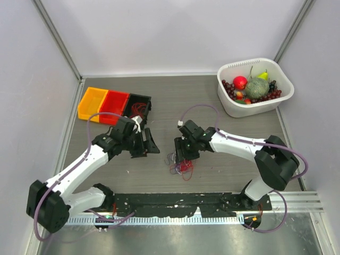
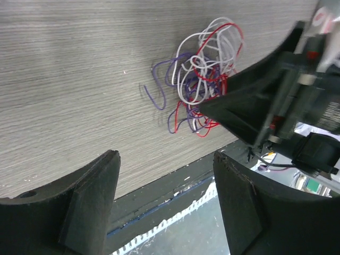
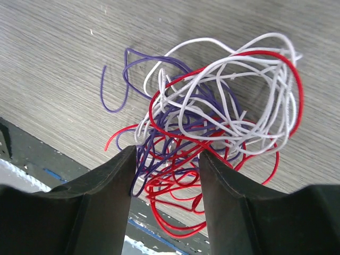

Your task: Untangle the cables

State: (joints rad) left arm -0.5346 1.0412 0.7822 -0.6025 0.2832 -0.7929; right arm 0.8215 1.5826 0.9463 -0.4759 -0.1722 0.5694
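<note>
Grey wood-grain table (image 1: 212, 106). One tangle of red, white and purple cables (image 1: 182, 166) at mid near edge, some strands inside right gripper (image 3: 166, 159), jaws part-open, unclamped. Left gripper (image 1: 151, 143) nearby, wide open, empty.

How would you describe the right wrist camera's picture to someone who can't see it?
A loose tangle of thin red, white and purple cables lies on a grey wood-grain table. The right gripper sits at the bottom edge, black jaws apart, some strands showing in the gap.
</note>
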